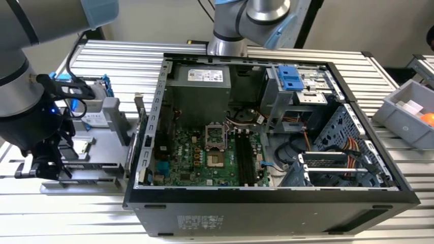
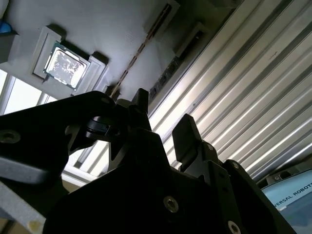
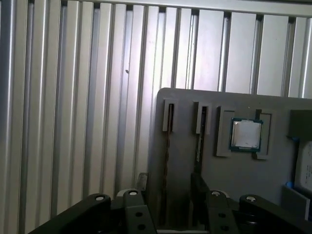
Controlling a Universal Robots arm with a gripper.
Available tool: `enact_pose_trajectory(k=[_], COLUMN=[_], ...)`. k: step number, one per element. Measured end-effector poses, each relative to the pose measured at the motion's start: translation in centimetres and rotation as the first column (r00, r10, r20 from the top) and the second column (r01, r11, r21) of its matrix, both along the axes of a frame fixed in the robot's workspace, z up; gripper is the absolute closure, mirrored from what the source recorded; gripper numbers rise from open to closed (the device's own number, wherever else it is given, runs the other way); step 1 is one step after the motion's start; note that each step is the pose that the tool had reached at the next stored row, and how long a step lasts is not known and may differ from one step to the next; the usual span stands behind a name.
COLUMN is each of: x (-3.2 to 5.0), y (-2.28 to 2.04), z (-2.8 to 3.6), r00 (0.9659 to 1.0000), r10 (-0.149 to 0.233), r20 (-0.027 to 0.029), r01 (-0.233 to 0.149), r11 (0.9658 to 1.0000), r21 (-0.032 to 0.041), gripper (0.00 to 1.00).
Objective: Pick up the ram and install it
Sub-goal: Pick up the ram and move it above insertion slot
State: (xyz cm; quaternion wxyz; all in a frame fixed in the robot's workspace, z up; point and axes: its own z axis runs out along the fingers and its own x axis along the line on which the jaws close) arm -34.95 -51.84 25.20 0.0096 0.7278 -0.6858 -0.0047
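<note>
Ribbed aluminium table [image 3: 73, 97], grey parts holder [image 3: 229, 170] at nine o'clock of the open computer case [image 1: 271, 208] in the exterior view; ram [image 3: 168, 146] standing edge-on in a holder slot; gripper [image 3: 169, 181] above it, fingers spread apart, one either side of the ram

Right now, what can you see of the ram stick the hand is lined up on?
In the first wrist view the ram shows edge-on: a long, thin, brownish strip standing on its long edge in a narrow slot of the grey holder. Its faces and chips are hidden. A second slot beside it holds a darker stick. The hand has its open fingers either side of the ram's near end, apparently not touching it.
</note>
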Motion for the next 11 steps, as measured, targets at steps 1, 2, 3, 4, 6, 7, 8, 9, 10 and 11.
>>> enact_pose_trajectory(k=[1, 2, 3, 4, 6, 7, 8, 9, 10, 11], x=[0.01, 0.02, 0.04, 0.05, 0.06, 0.06, 0.06, 0.06, 0.06, 0.06], y=[0.01, 0.01, 0.01, 0.01, 0.01, 0.01, 0.01, 0.01, 0.01, 0.01], z=[-0.08, -0.16, -0.23, -0.3, -0.45, -0.51, -0.57, -0.63, -0.7, -0.78], r00=[1.0, 1.0, 1.0, 1.0, 1.0, 1.0, 1.0, 0.9999, 0.9999, 0.9999], r10=[0.0, 0.0, 0.0, 0.0, -0.002, -0.006, -0.009, -0.011, -0.011, -0.011], r20=[0.0001, 0.0, 0.0001, 0.0, 0.0001, 0.0001, 0.0, 0.0, 0.0, 0.0], r01=[0.0, 0.0, 0.0, 0.0, 0.002, 0.006, 0.009, 0.011, 0.011, 0.011], r11=[1.0, 1.0, 1.0, 1.0, 1.0, 1.0, 1.0, 0.9999, 0.9999, 0.9999], r21=[0.0001, 0.0001, 0.0, 0.0, 0.0001, 0.0, -0.0001, -0.0002, -0.0002, -0.0001], gripper=[0.0, 0.0, 0.0, 0.0, 0.0, 0.0, 0.0, 0.0, 0.0, 0.0])
